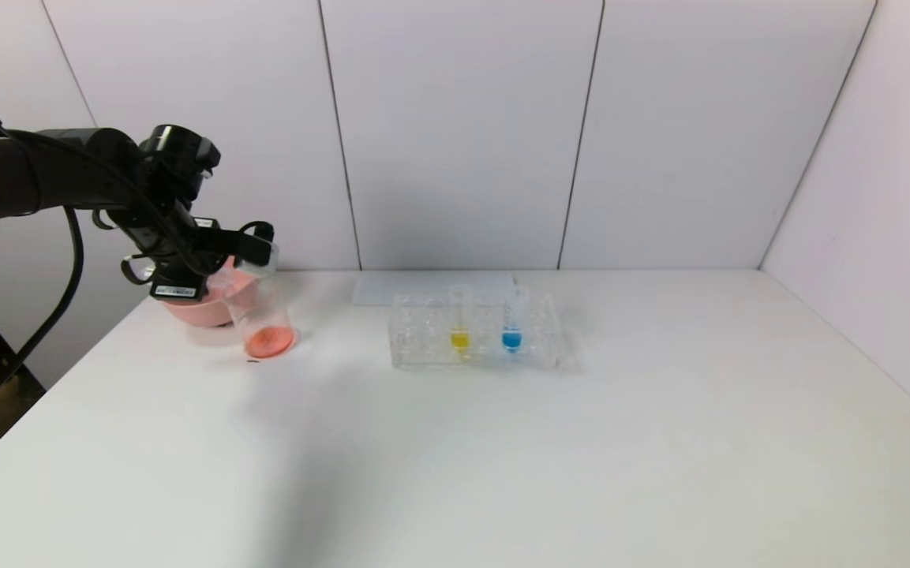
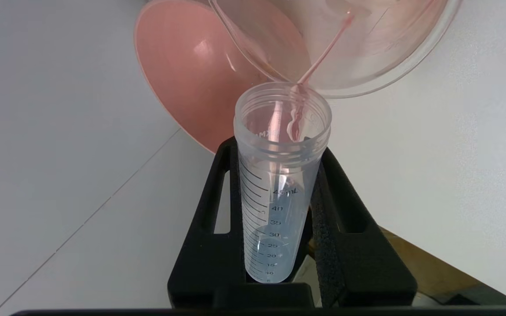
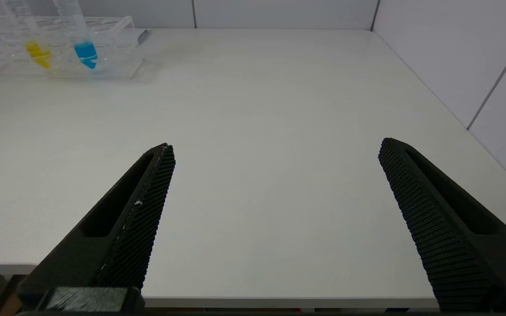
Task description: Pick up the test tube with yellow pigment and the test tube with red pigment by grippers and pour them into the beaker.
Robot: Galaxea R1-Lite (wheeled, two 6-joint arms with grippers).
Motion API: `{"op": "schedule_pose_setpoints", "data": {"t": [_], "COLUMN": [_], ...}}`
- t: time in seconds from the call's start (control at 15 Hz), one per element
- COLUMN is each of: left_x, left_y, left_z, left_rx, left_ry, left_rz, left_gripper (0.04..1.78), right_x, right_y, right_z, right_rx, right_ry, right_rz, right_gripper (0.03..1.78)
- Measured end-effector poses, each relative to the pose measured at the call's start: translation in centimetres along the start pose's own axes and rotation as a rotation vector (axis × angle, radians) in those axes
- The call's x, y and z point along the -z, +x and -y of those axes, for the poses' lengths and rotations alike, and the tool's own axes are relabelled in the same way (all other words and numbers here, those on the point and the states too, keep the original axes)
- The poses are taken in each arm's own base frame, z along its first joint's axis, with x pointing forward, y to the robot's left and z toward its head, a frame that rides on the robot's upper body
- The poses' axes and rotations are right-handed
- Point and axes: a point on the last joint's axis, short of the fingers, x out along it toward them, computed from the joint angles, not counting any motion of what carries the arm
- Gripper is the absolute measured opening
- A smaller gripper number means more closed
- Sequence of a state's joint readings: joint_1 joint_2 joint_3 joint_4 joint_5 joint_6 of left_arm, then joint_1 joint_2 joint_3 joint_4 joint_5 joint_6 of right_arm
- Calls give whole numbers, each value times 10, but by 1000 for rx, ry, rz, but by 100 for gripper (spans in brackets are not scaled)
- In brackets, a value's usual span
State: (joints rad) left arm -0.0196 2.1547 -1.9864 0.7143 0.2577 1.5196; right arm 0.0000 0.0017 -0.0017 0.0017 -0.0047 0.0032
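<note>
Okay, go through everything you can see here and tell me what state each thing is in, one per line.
left gripper: shut on the test tube with red pigment, tipped at the beaker's rim
beaker: upright, red liquid at bottom
test tube with yellow pigment: upright in rack
blue tube: upright in rack
pink bowl: upright behind beaker
right gripper: open, idle above the table

My head camera looks forward and down across the table (image 1: 502, 442), the tube rack (image 1: 474, 341) mid-distance ahead. My left wrist camera sits far left of that rack, close above the beaker (image 2: 345, 48). My right wrist camera sits low at the near edge, sharing the rack (image 3: 55, 48).
</note>
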Motion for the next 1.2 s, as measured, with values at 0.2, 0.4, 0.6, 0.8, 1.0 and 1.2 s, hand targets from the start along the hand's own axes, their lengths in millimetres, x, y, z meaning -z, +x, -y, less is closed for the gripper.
{"op": "schedule_pose_setpoints", "data": {"t": [0.2,0.4,0.6,0.8,1.0,1.2], "left_x": [-3,-4,-5,-5,-7,-7], "left_y": [-1,-1,-1,0,0,0], "left_z": [-1,0,0,0,0,1], "left_rx": [-9,-9,-6,-8,-9,-7], "left_ry": [21,27,33,32,34,33], "left_rz": [-20,-26,-30,-30,-28,-27], "left_gripper": [45,45,45,45,45,45], "right_x": [0,0,0,0,0,0], "right_y": [0,0,0,0,0,0], "right_z": [0,0,0,0,0,0], "right_rx": [0,0,0,0,0,0], "right_ry": [0,0,0,0,0,0], "right_rz": [0,0,0,0,0,0], "right_gripper": [170,170,170,170,170,170]}}
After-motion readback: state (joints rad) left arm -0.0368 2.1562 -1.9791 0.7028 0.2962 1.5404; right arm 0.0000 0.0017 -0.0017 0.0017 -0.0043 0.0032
